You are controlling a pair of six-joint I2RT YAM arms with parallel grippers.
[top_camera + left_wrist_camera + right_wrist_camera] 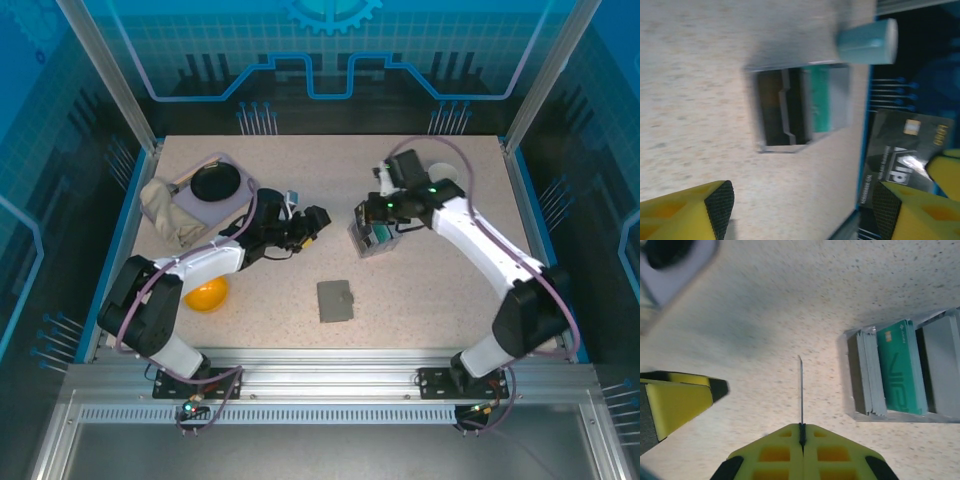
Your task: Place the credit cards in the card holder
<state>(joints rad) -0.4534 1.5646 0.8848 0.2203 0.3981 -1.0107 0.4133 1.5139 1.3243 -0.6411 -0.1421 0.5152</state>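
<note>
I count one card holder (335, 300), a flat grey square lying shut on the desk (430, 290), a little below the middle of the top view. My left fingers (315, 222) hang up and to the left of it and my right fingers (801, 429) up and to the right. It is well apart from both and touches neither.

Of cards I can pick out three sightings. In the right wrist view, an edge-on card (801, 390) rises as a thin line from the tips of my right fingers in the lower middle. A teal-green card (901, 367) stands in the clear slotted box (900, 416) at the right of that frame. Pale stacked edges sit in the slot beside it, too fine to count. In the left wrist view a dark card (897, 155) with a gold chip and pale lettering stands at the lower right. I cannot tell whether it is the same card seen edge-on.

My right fingers are pressed fully together and pinch the edge-on card at its bottom end, above bare desk just left of the box.

My left fingers are spread wide. In the left wrist view one dark pad sits at the lower left of the frame and the other at the lower right, with bare speckled desk between them and nothing gripped. The dark card stands just beside the right-hand pad, though I cannot tell whether it touches. The slotted box lies above the gap, near the middle of that frame.
</note>
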